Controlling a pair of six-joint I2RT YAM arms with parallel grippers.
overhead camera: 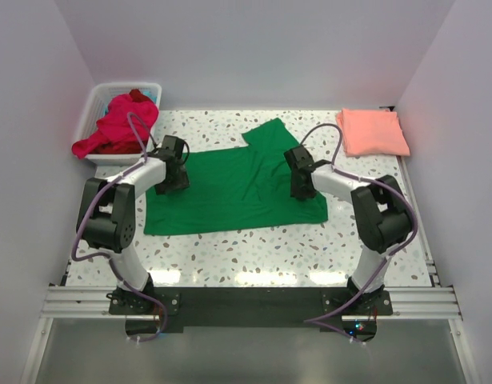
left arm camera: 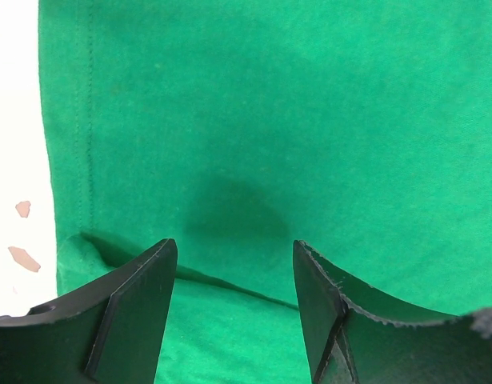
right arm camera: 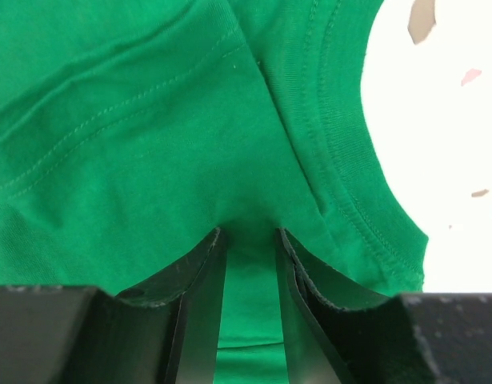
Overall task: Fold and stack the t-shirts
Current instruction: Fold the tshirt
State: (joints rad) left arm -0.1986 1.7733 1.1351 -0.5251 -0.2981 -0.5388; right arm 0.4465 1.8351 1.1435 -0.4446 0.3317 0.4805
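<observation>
The green t-shirt (overhead camera: 230, 192) lies spread on the table (overhead camera: 254, 248), its long axis running left to right between my arms. My right gripper (right arm camera: 250, 240) is part open over the cloth beside the collar (right arm camera: 350, 160). My left gripper (left arm camera: 234, 256) hangs open over the hem (left arm camera: 82, 120) end, holding nothing.

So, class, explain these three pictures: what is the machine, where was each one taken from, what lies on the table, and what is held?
A left arm and a right arm, both robotic, stand at the table's near edge, each ending in a two-finger gripper. One picture looks down from above; the other two come from wrist cameras. A green t-shirt lies spread out, a folded salmon t-shirt sits far right, and red t-shirts fill a white basket far left. The left gripper is open over green cloth; the right gripper is part open over it beside the collar.
</observation>
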